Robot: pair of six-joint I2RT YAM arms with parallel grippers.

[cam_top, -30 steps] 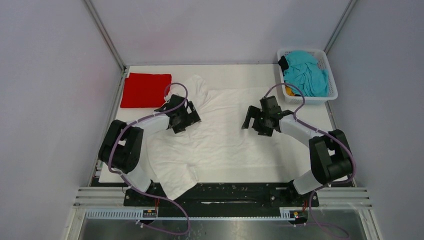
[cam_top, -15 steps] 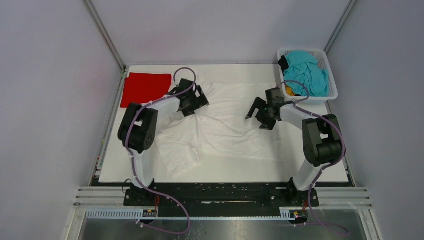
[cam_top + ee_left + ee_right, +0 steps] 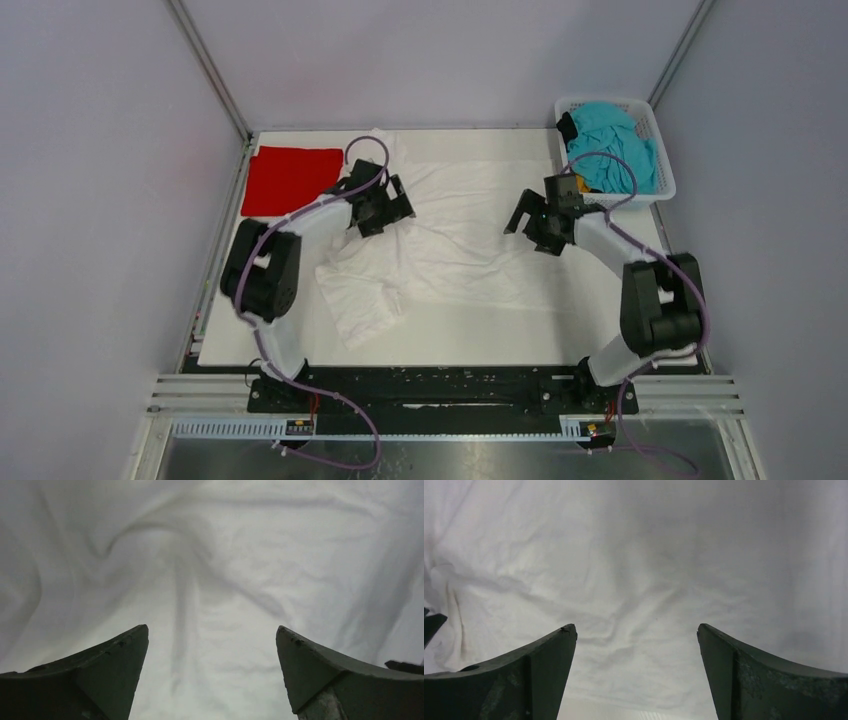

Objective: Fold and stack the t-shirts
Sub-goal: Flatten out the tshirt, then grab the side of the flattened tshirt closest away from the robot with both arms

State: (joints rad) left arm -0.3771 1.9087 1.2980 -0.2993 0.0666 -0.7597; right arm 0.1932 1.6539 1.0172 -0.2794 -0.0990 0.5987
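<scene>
**A:** Anyone catch what moved? A second ago the white t-shirt was hanging over the bench's near edge. Now it sits further back, rumpled mid-bench.

**B:** Yep, both arms swung toward the far side. Left hand and right hand hover over it, fingers spread wide, gripping nothing. The red t-shirt lies folded far left, and the teal t-shirt waits in the basket. I'd say the white one needs flattening before any fold.
</scene>
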